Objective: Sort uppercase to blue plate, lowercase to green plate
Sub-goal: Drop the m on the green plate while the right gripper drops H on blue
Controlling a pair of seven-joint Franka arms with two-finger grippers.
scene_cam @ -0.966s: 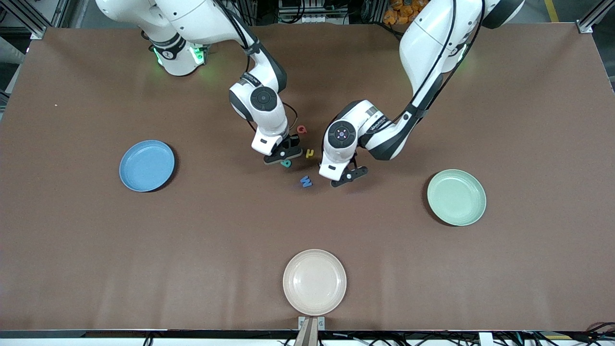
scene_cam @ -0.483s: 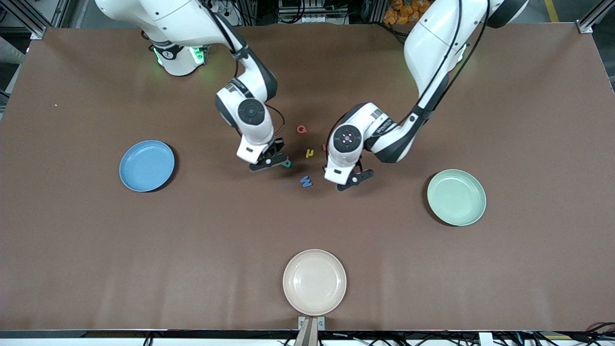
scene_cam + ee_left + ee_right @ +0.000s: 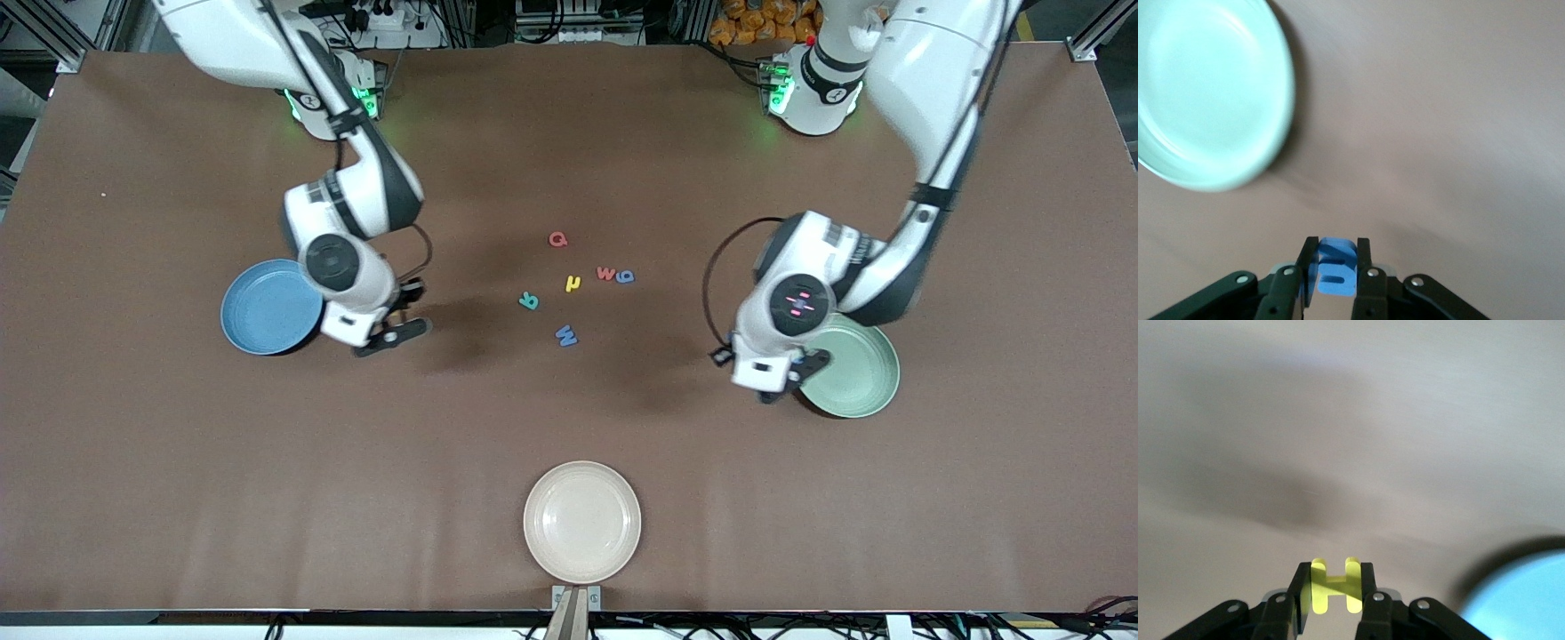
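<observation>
Front view, right gripper [image 3: 391, 336]: we see it over bare brown table [image 3: 178, 462], just beside the round sky-blue plastic plate [image 3: 262, 311], at that plate's 3 o'clock.
Front view, left gripper [image 3: 791, 378]: we find it at the rim of the round pale mint-green plastic plate [image 3: 858, 378], at its 9 o'clock edge.
Front view, loose letters: we read a red foam Q [image 3: 557, 238] at the group's 12 o'clock; a yellow foam h [image 3: 573, 284] at centre; a teal foam R [image 3: 529, 301] at 8 o'clock; a blue foam W [image 3: 566, 335] at 6 o'clock; a red foam w [image 3: 606, 273] and a small blue foam g [image 3: 625, 276] touching at 3 o'clock.
Front view, cream-white round plate [image 3: 582, 521]: we see it nearest the camera, holding nothing.
Left wrist view, claw: we see the fingers [image 3: 1288, 287] clamped on a blue E-like foam letter [image 3: 1335, 267], above the table, the mint-green plate near it.
Right wrist view, claw: we see the fingers [image 3: 1373, 603] clamped on a yellow foam H [image 3: 1331, 585], above bare table, the blue plate's rim in one corner.
</observation>
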